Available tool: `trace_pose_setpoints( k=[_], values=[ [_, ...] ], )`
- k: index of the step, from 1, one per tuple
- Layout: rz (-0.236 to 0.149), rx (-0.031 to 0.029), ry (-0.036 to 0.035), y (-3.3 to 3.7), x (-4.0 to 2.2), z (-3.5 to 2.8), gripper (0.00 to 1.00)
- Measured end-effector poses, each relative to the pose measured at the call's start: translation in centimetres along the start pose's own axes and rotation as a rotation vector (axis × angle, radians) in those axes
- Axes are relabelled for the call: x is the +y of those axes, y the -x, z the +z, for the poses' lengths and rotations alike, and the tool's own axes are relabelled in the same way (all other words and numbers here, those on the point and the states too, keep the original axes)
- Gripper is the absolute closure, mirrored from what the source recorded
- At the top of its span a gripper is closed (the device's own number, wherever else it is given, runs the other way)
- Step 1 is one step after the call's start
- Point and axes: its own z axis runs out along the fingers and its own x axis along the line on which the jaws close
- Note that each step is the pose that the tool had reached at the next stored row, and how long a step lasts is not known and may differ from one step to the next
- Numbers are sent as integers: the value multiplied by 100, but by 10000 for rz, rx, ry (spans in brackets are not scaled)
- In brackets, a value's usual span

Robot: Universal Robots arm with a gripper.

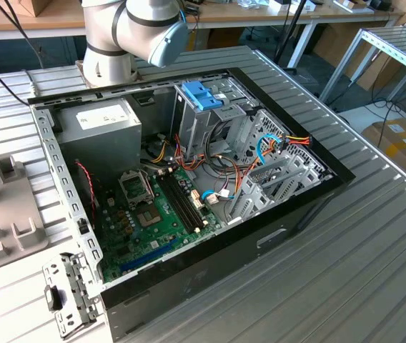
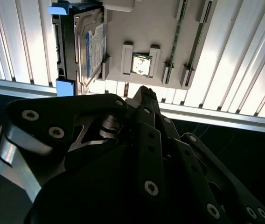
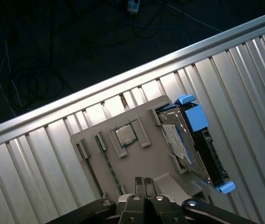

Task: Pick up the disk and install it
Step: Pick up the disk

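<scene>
The disk [image 3: 188,144] [image 2: 88,42], a grey metal drive with light-blue side rails, stands on edge in a slot of a grey holder plate [image 3: 146,158] [image 2: 146,28] on the ribbed metal table. In both wrist views my gripper [image 3: 144,184] [image 2: 144,93] hangs above that plate with its fingers pressed together and nothing between them. It is over the plate's middle, beside the disk and apart from it. The open computer case [image 1: 317,196] lies on the table in the exterior view.
A processor chip [image 3: 125,135] [image 2: 142,64] and a memory stick [image 2: 177,32] sit in other slots of the plate. The table edge [image 3: 100,86] runs close by, with dark floor beyond. In the case stands a metal cage with a bright-blue bracket [image 1: 201,96], beside loose cables.
</scene>
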Motion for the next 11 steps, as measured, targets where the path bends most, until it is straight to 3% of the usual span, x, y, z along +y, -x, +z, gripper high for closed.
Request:
trace_pose_setpoints(
  k=[11],
  values=[
    [-322, 14, 8, 0, 0, 1, 89]
  ],
)
